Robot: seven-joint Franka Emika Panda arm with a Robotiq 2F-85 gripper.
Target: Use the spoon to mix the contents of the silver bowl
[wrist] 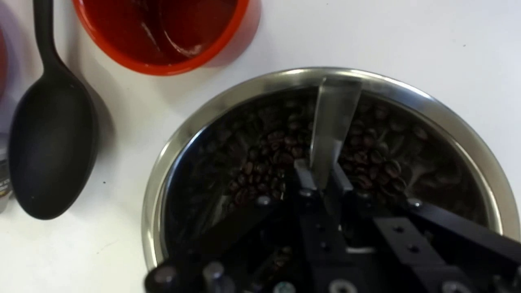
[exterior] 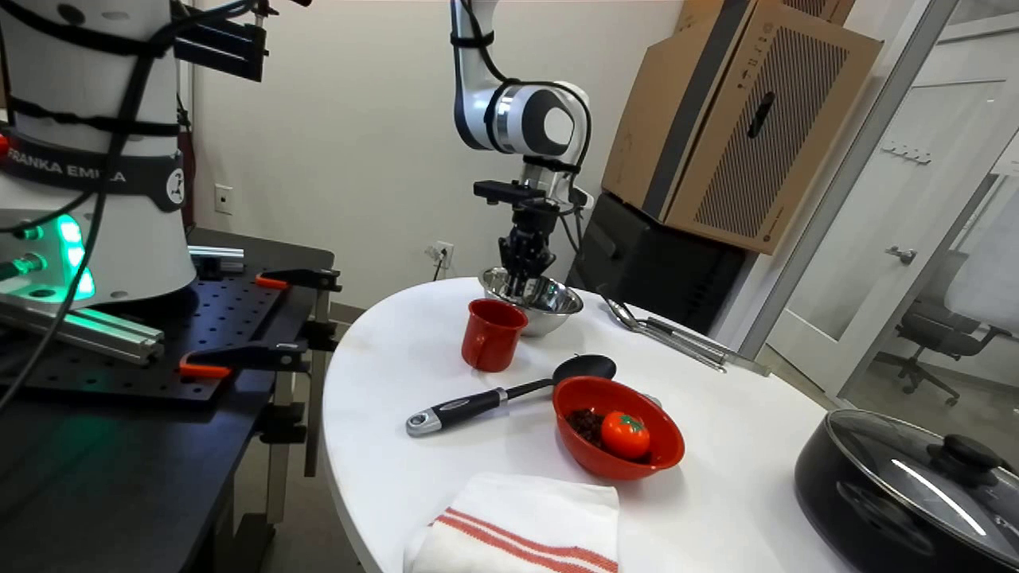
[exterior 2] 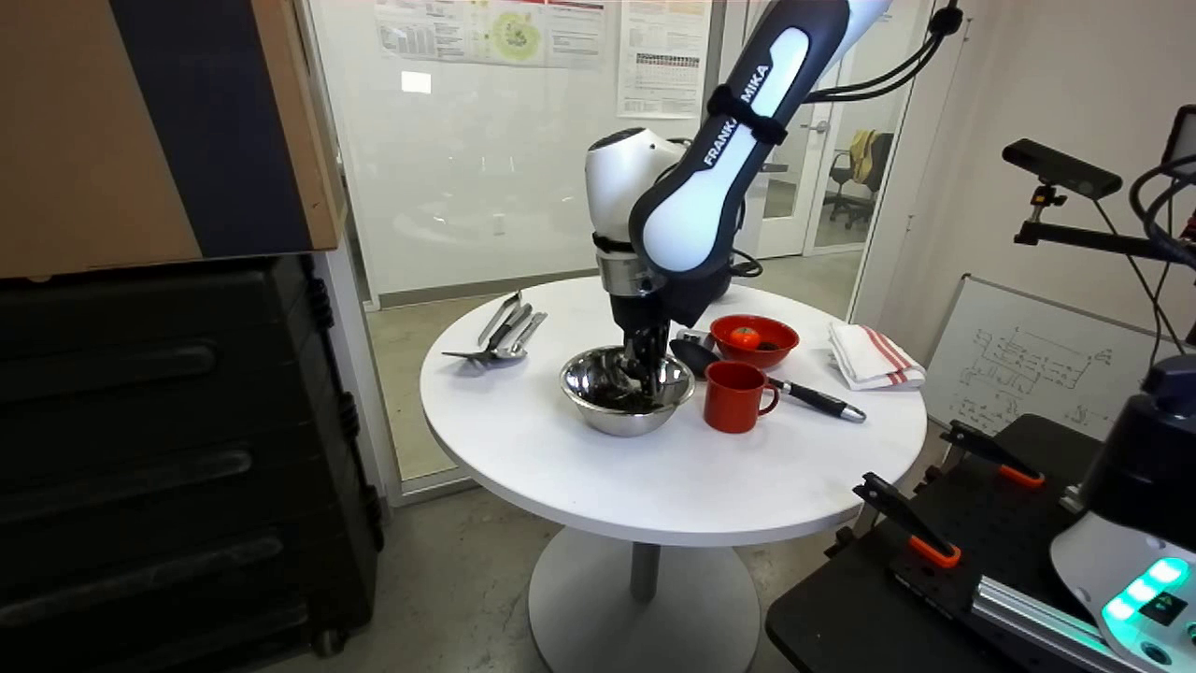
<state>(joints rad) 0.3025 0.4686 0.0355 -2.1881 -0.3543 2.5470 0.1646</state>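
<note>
The silver bowl (exterior: pixel 549 322) stands upright on the white table in both exterior views (exterior 2: pixel 621 422), with dark brown beans inside. In the wrist view its rim (wrist: pixel 264 85) surrounds my gripper (wrist: pixel 322 179). My gripper is shut on the slim silver handle of the spoon (wrist: pixel 334 118), one finger on each side. The handle's flat end points toward the rim. The spoon's head is hidden by the gripper. In both exterior views my gripper (exterior: pixel 521 282) points down inside the bowl (exterior 2: pixel 649 374); the spoon cannot be made out there.
A red cup (exterior: pixel 493 338) stands close beside the silver bowl. A black-handled spoon (exterior: pixel 470 407) and a red bowl (exterior: pixel 601 461) with a tomato lie farther off. Tongs and other utensils (exterior: pixel 677 338), a folded towel (exterior: pixel 517 517) and a lidded black pot (exterior: pixel 868 493) are also around.
</note>
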